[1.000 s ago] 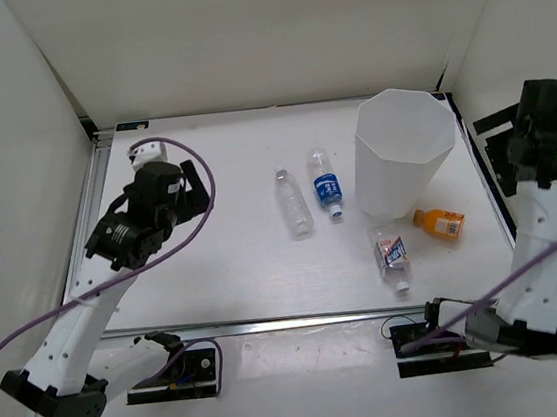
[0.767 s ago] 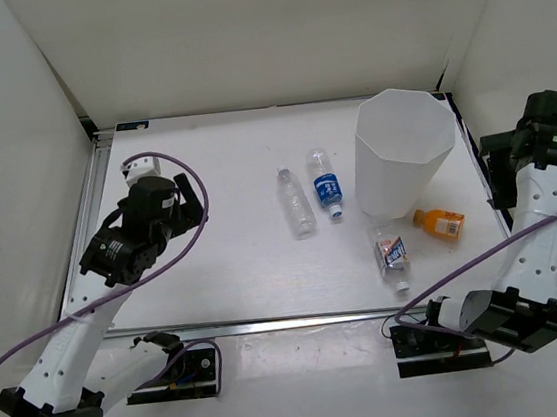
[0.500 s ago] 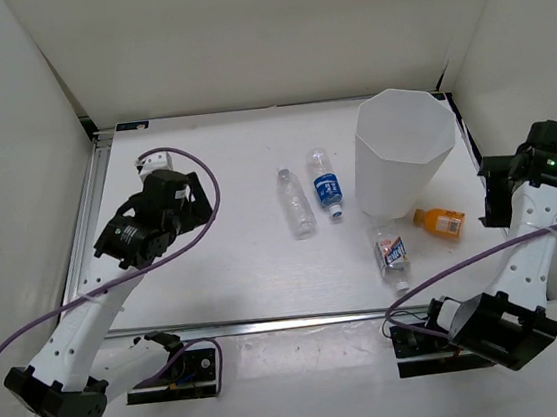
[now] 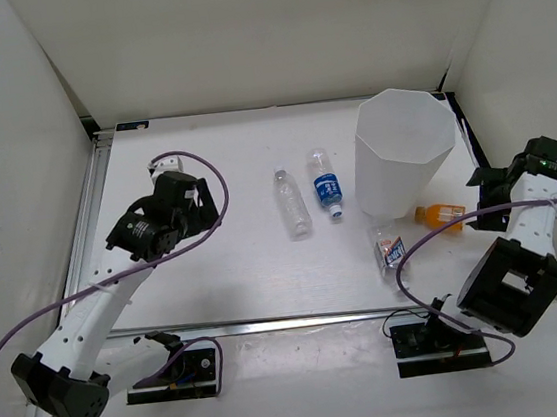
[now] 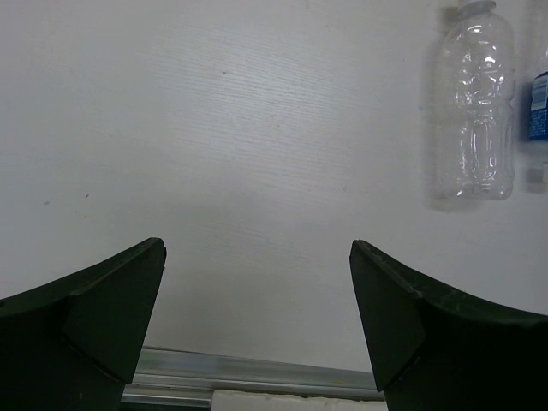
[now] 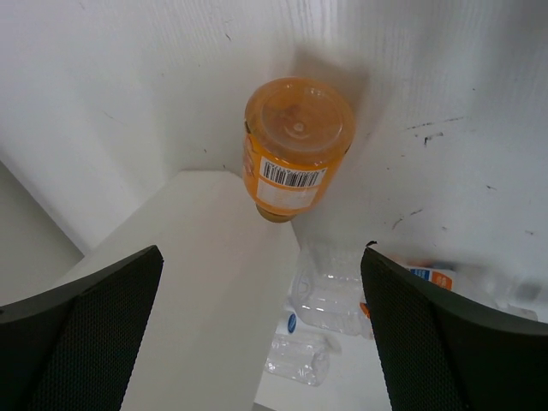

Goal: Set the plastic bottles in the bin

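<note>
**On the table, all four bottles lie outside the bin**

On the white table (image 4: 236, 274) the tall white bin (image 4: 391, 181) stands upright at the far right, and every bottle lies on its side around it. The plain clear bottle (image 4: 293, 203) and the blue-label bottle (image 4: 326, 185) lie side by side to the bin's left. The red-white-blue bottle (image 4: 391, 253) is near the bin's front. The orange bottle (image 6: 295, 141) lies just beside the bin's right side, its neck pointing toward the bin wall in the right wrist view. The right gripper (image 6: 261, 253) hangs close over the orange bottle, fingers spread wide and holding nothing. The left gripper (image 5: 257, 248) is likewise spread and empty over bare table, well left of the clear bottle.
</note>
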Robot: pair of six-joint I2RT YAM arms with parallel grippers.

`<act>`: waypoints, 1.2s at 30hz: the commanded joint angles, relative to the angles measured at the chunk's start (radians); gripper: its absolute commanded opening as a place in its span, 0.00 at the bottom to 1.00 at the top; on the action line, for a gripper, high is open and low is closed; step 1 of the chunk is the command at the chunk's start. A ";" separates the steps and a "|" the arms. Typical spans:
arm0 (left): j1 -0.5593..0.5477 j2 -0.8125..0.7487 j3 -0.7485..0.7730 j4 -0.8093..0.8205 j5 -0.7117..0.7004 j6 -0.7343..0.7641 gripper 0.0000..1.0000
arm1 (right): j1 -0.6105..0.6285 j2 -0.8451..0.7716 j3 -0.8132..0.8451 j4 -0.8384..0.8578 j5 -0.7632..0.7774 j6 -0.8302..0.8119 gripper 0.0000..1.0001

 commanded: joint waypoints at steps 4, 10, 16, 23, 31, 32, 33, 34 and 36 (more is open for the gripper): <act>-0.013 0.048 0.007 -0.020 0.064 0.001 1.00 | 0.030 0.114 -0.041 0.085 -0.058 -0.027 1.00; -0.023 0.098 0.040 -0.040 0.090 0.011 1.00 | 0.113 0.237 -0.020 0.129 -0.049 -0.037 1.00; -0.023 0.126 0.063 -0.081 0.090 0.011 1.00 | 0.159 0.375 0.078 0.140 -0.019 -0.047 1.00; -0.023 0.167 0.073 -0.113 0.090 -0.028 1.00 | 0.159 0.466 0.147 0.085 0.037 -0.056 1.00; -0.023 0.186 0.082 -0.104 0.090 -0.077 1.00 | 0.159 0.532 0.129 0.072 0.055 -0.097 0.96; -0.023 0.186 0.082 -0.095 0.090 -0.077 1.00 | 0.159 0.532 0.120 0.072 0.055 -0.097 0.93; -0.023 0.186 0.073 -0.095 0.079 -0.077 1.00 | 0.159 0.532 0.120 0.072 0.055 -0.112 0.89; -0.023 0.186 0.073 -0.095 0.079 -0.087 1.00 | 0.159 0.542 0.120 0.072 0.066 -0.113 0.86; -0.023 0.177 0.064 -0.095 0.079 -0.098 1.00 | 0.159 0.543 0.120 0.072 0.076 -0.143 0.75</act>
